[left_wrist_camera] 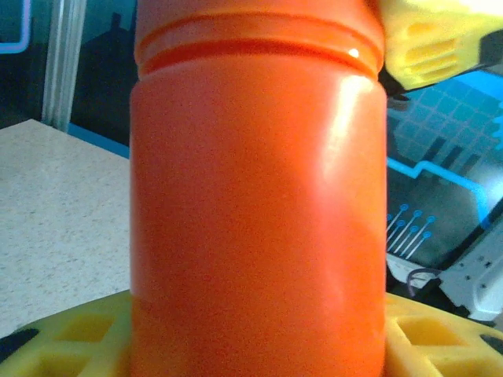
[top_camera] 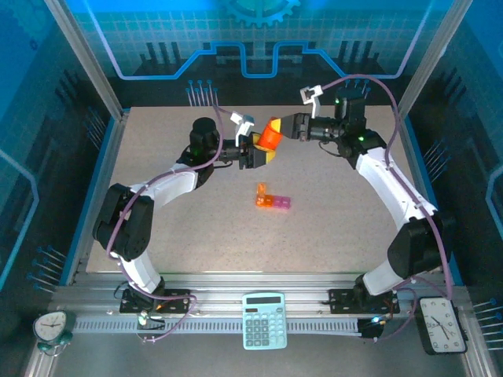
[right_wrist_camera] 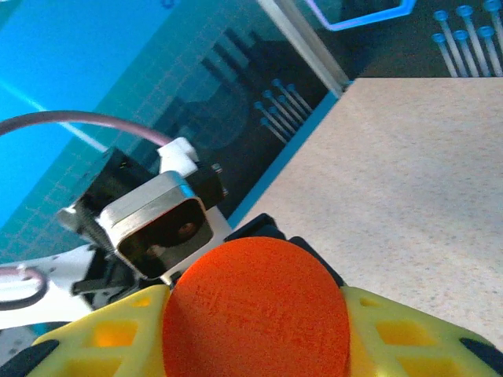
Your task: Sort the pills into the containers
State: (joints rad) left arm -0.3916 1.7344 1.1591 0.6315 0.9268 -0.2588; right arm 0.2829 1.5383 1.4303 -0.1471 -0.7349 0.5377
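Two grips, yours to use: left gripper (top_camera: 259, 149) clamps the orange cylindrical plastic bottle (top_camera: 269, 137) across its body, right gripper (top_camera: 277, 129) pinches its round orange cap (right_wrist_camera: 255, 310) end-on, along the axis.

One calculator (top_camera: 264, 320). Two clocks: teal clock (top_camera: 52, 326) left of the calculator, black clock (top_camera: 442, 324) right of it. One strip of containers (top_camera: 273, 199) beyond the calculator, orange and pink, compartments too small to count. One orange bottle (top_camera: 269, 137) farther beyond. Two hands there: left hand (top_camera: 253, 153), right hand (top_camera: 283, 127).
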